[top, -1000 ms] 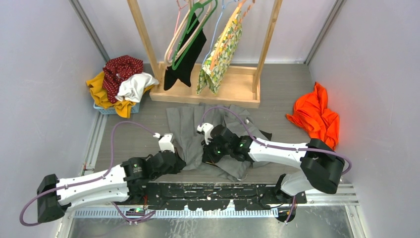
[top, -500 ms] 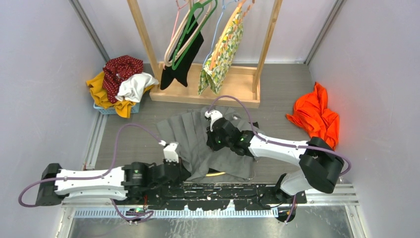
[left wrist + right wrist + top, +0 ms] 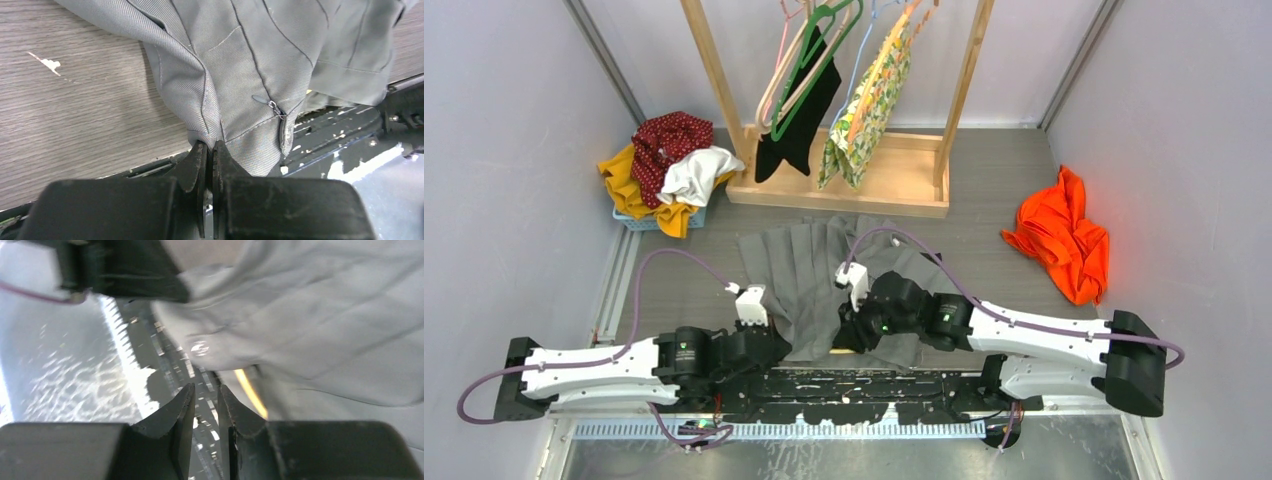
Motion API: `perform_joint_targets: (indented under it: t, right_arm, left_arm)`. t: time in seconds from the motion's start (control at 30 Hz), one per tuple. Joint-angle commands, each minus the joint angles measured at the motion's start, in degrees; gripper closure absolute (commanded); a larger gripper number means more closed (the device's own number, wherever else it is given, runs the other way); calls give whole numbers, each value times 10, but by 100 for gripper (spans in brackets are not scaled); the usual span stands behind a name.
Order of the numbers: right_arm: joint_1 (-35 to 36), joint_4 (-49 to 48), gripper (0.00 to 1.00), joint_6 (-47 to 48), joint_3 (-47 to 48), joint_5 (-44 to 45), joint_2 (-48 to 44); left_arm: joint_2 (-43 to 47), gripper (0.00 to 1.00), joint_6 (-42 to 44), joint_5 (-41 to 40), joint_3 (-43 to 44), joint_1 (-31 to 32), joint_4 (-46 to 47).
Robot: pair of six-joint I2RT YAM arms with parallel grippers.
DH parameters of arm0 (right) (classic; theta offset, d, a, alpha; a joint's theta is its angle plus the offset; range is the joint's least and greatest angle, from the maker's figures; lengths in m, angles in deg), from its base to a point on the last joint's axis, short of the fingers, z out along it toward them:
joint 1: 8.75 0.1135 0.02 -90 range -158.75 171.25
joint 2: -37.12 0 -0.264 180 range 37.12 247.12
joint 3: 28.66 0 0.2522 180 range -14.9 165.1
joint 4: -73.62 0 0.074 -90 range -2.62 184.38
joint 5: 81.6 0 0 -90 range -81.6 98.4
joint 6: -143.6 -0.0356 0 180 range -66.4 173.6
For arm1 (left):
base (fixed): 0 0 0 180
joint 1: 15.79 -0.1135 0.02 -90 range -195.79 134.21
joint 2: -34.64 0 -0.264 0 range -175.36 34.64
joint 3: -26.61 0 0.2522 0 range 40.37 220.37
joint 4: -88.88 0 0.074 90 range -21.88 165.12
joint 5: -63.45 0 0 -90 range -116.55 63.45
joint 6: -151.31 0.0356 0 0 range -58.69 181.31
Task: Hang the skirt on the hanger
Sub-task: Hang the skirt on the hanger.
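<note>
Left tool (image 3: pixel 210 146) was clamped shut on a fold of the grey skirt (image 3: pixel 809 275), its arm stretched low along the worktop's (image 3: pixel 994 170) near edge. Right tool (image 3: pixel 206 390) hung at the skirt's near hem, jaws slightly parted on nothing, its arm reaching in low from the right. The skirt lay spread before the wooden rack (image 3: pixel 834 190), an orange cloth (image 3: pixel 1059 240) well apart. Only the left wrist view showed the zip pull (image 3: pixel 260 99); the blurred right wrist view showed a yellow curved piece (image 3: pixel 248 390) under the hem
</note>
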Motion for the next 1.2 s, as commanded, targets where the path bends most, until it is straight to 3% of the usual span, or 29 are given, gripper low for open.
perform_joint_targets:
  t: [0.0,0.27,0.4,0.5,0.53,0.57,0.87,1.17]
  right_arm:
    - [36,-21,71,9,2,-94,2]
    - [87,-84,66,1,0,-119,104]
    - [97,-104,64,10,7,-86,149]
    - [97,-102,54,26,23,-32,177]
    - [97,-95,42,34,33,-15,186]
    - [97,-93,40,38,38,-2,193]
    - [73,-107,39,55,54,56,198]
    - [47,-129,41,62,46,26,179]
  left_arm:
    - [-16,100,2,-20,24,0,15]
    - [1,100,-1,-29,29,0,-8]
    - [4,100,-2,-30,31,0,-10]
    - [1,100,-2,-27,31,0,-8]
    - [1,100,-2,-26,32,0,-8]
    - [-1,100,-2,-26,32,0,-9]
    - [2,100,-5,-20,24,0,-6]
    - [12,100,-11,-21,16,0,-10]
